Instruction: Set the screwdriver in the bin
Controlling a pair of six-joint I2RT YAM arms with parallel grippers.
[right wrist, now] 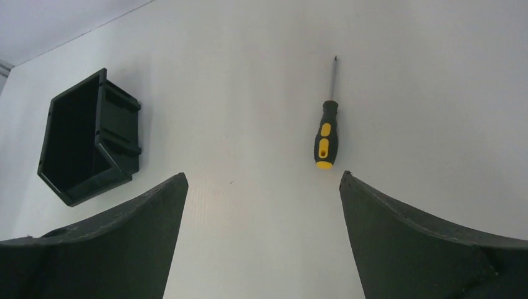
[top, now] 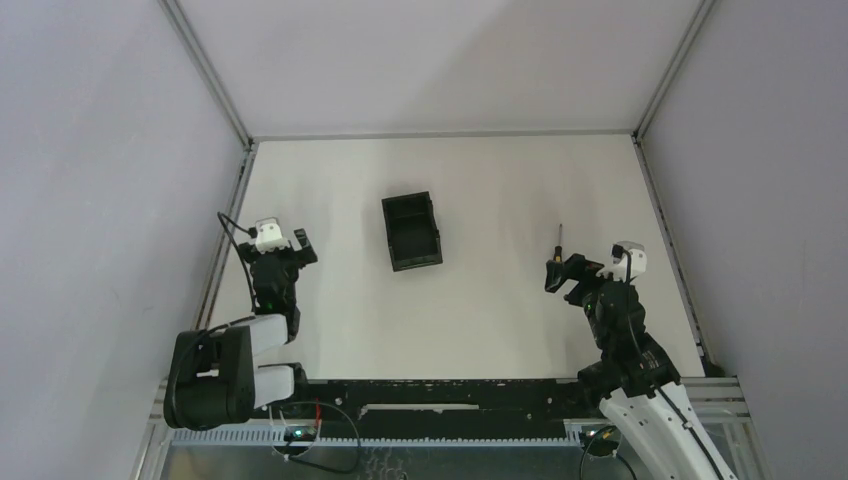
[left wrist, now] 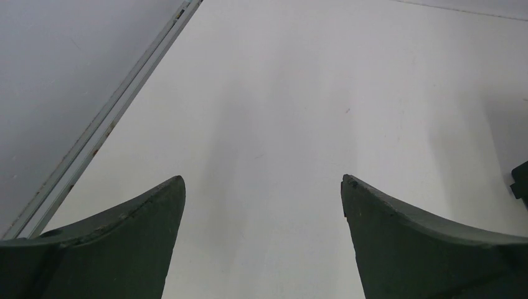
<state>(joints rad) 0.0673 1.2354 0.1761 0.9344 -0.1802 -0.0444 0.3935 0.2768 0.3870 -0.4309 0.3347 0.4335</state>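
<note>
Your right end effector (right wrist: 263,179) gapes empty just short of the slim black-and-yellow-handled screwdriver (right wrist: 325,136) lying on the white desk (right wrist: 249,93), likely to straddle its handle; the black plastic bin (right wrist: 119,134) stands well apart.

Left claw (left wrist: 262,179) spread wide, white table (left wrist: 280,93) below, metal rail (left wrist: 104,118) left (dark corner (left wrist: 522,180) far right)
</note>
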